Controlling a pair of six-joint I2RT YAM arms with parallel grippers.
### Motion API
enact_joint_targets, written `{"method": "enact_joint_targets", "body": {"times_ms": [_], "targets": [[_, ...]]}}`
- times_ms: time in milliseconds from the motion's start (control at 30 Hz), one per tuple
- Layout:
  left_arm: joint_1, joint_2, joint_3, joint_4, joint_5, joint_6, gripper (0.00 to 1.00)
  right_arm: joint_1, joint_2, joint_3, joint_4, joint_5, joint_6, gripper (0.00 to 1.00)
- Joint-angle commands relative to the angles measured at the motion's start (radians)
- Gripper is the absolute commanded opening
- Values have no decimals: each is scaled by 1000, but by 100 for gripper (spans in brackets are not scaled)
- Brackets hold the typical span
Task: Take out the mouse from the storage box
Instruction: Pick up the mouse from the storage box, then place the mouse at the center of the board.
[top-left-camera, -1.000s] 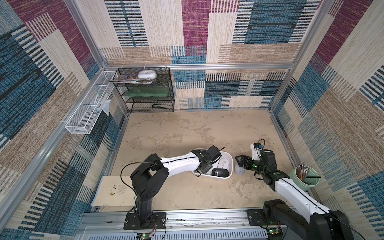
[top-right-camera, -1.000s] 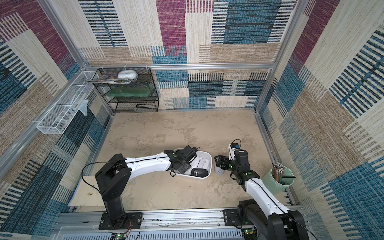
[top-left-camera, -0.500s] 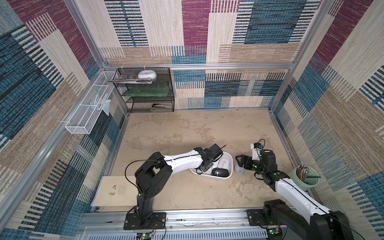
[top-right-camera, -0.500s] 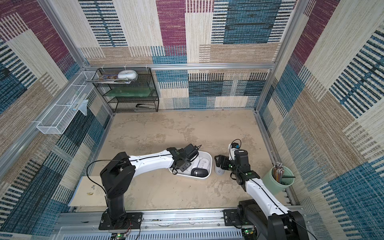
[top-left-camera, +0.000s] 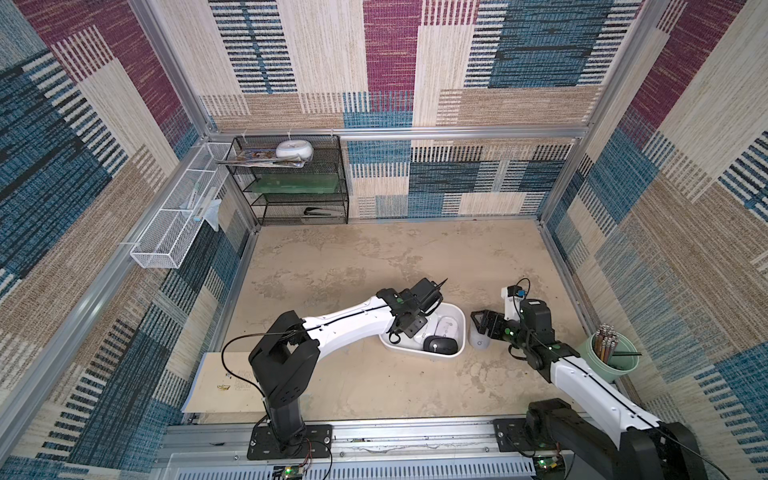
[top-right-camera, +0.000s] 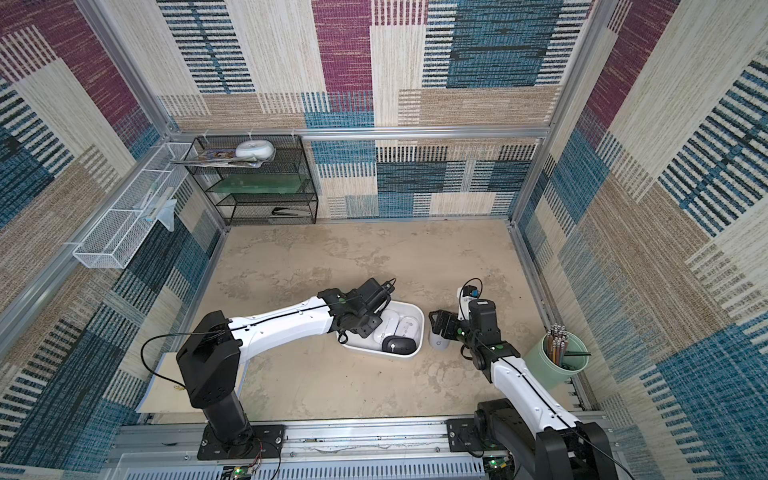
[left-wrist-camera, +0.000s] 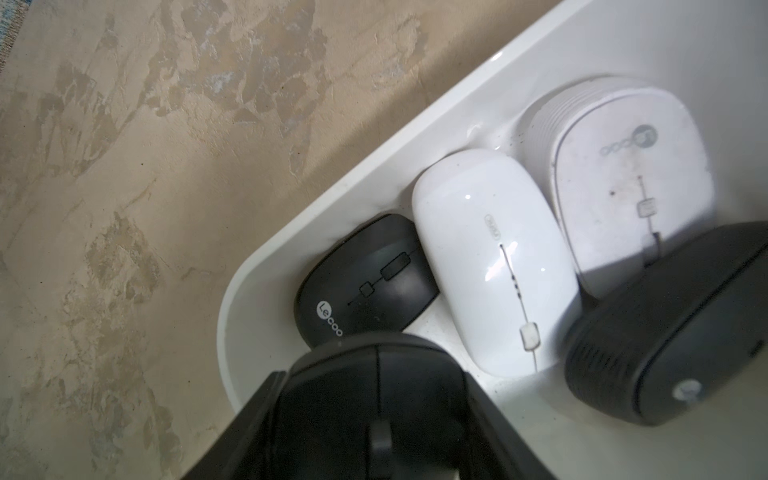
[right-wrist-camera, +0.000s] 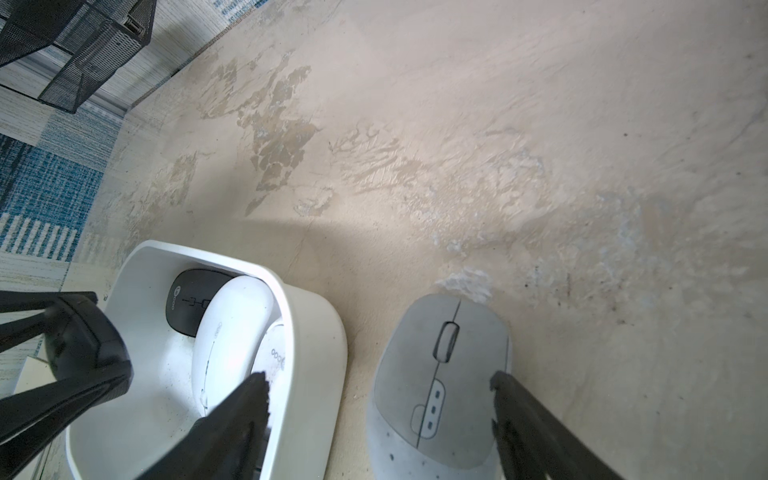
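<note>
The storage box (top-left-camera: 459, 311) (top-right-camera: 420, 322) is a white tub in front of the arms. In the left wrist view the storage box (left-wrist-camera: 253, 270) holds a flat black mouse (left-wrist-camera: 365, 278), a glossy white mouse (left-wrist-camera: 490, 257), a matt white mouse (left-wrist-camera: 623, 174) and a ribbed black mouse (left-wrist-camera: 665, 324). My left gripper (left-wrist-camera: 376, 374) (top-left-camera: 409, 328) is shut on another black mouse (left-wrist-camera: 374, 403) at the box's left end. Beside the box a grey mouse (right-wrist-camera: 440, 374) (top-left-camera: 478, 341) lies on the table. My right gripper (right-wrist-camera: 378, 382) (top-left-camera: 482, 324) stands open above it, one finger over the box wall (right-wrist-camera: 316, 332).
A green cup of pencils (top-left-camera: 615, 357) stands at the right wall by the right arm. A black mesh rack (top-left-camera: 299, 183) with a white object on top sits at the back left. A white wire basket (top-left-camera: 178, 224) hangs on the left wall. A paper sheet (top-left-camera: 224, 382) lies front left.
The left gripper has closed on the black mouse in the box, and the left arm's elbow has shifted slightly. The right arm and the grey mouse have not moved.
</note>
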Motion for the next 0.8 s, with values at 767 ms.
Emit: {"method": "enact_joint_targets", "body": {"times_ms": [767], "targets": [[440, -68, -38, -62, 258, -366, 47, 1, 10, 5, 17, -2, 2, 87]]}}
